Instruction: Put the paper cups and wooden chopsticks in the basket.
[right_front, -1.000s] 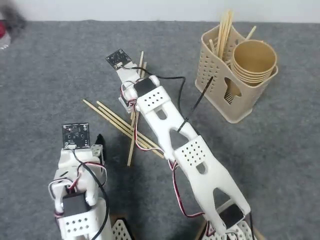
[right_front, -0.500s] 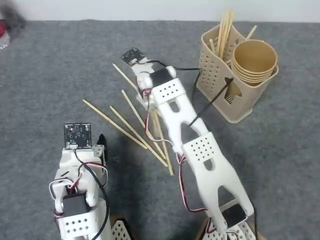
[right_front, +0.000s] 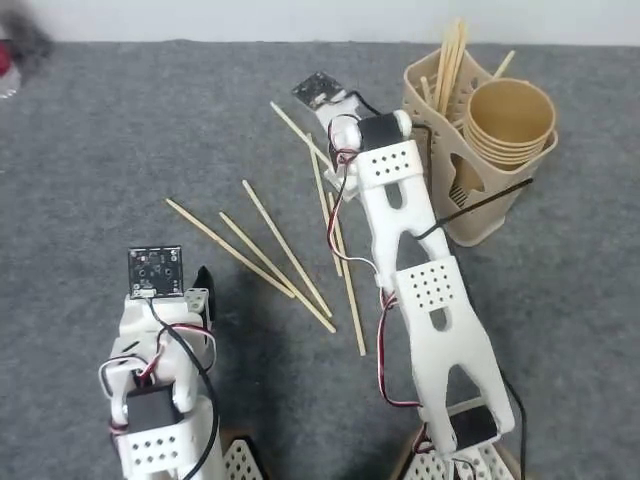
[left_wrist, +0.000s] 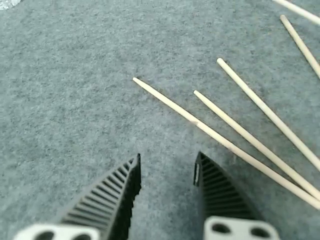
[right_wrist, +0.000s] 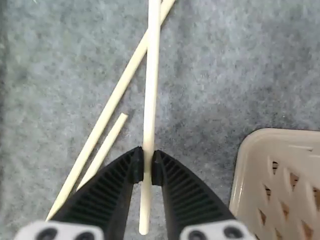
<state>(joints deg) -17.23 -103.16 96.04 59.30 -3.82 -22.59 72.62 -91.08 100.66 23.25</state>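
Paper cups (right_front: 510, 118): tan, nested upright in the beige perforated basket (right_front: 420, 120). Wooden chopsticks (right_front: 285, 247): several lie loose on the grey table (right_front: 100, 130), a bundle (right_front: 450, 55) stands in the basket, and one chopstick (right_wrist: 150, 100) is pinched by the right gripper (right_wrist: 144, 162) beside the basket.

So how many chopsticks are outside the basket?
6 chopsticks: three on the mat in front of the left gripper, one in the right gripper, two beside it by the basket. The right arm may hide more.
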